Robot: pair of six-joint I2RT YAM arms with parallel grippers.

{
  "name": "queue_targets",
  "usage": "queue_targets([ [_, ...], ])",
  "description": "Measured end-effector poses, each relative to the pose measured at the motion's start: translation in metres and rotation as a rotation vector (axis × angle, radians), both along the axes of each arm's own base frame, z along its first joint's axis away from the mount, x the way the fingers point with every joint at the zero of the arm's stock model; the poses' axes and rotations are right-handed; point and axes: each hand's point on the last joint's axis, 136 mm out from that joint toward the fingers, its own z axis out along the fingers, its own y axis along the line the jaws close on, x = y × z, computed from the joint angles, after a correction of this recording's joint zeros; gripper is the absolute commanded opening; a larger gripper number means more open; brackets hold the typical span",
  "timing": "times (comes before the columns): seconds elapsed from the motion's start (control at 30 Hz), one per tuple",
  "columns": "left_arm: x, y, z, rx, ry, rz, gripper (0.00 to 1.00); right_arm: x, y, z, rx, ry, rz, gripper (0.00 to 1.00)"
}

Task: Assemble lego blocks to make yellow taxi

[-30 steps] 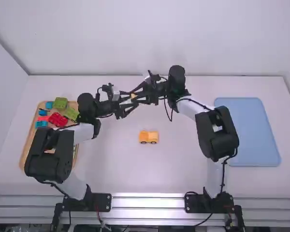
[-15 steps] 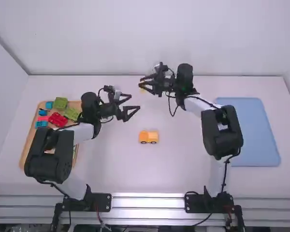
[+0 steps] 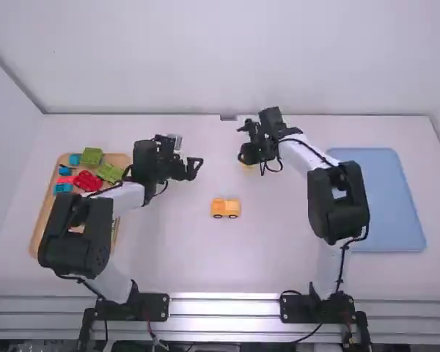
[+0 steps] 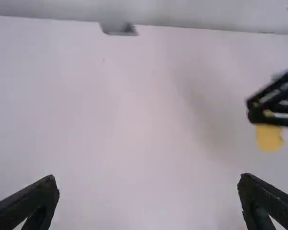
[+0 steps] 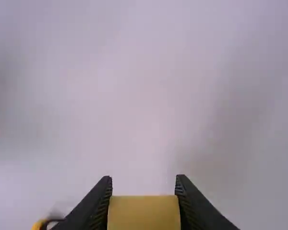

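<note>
R gripper [image 3: 248,156] pinching yellow blk [image 3: 248,169]

Blk's betw. tbl's [image 3: 279,253] far edge & ctr. L gripper [image 3: 190,169] spread, L of it. Yellow car [image 3: 225,208] approx. mid-tbl. Tray [image 3: 116,233] w/ other blks [image 3: 87,181] nr L edge; blue mat [image 3: 381,205] nr R edge.

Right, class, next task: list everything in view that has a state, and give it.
Left end effector, open
Right end effector, shut on yellow block
Yellow block, gripped
Orange-yellow vehicle, on table, wheels fitted
Wooden tray, holding blocks
Blue tray, lying flat
</note>
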Motion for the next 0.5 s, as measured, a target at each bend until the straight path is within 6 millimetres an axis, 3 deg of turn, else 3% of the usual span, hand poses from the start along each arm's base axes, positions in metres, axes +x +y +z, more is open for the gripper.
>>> queue_targets([
  [0.1, 0.009, 0.01, 0.01, 0.075, 0.028, 0.038, 0.99, -0.011, 0.011, 0.006, -0.085, -0.015, 0.052, 0.06],
  [0.2, 0.013, 0.027, 0.036, 0.151, 0.028, 0.118, 0.99, -0.028, 0.022, 0.007, -0.147, -0.012, 0.106, 0.08],
  [0.37, 0.0, 0.052, 0.123, 0.218, -0.148, 0.242, 0.99, -0.058, 0.022, -0.002, -0.229, 0.069, 0.167, 0.09],
  [0.4, -0.002, 0.053, 0.131, 0.219, -0.172, 0.249, 0.99, -0.06, 0.022, -0.002, -0.235, 0.072, 0.174, 0.09],
  [0.5, -0.032, 0.062, 0.182, 0.205, -0.335, 0.305, 0.99, -0.064, 0.029, 0.0, -0.254, 0.052, 0.228, 0.13],
])
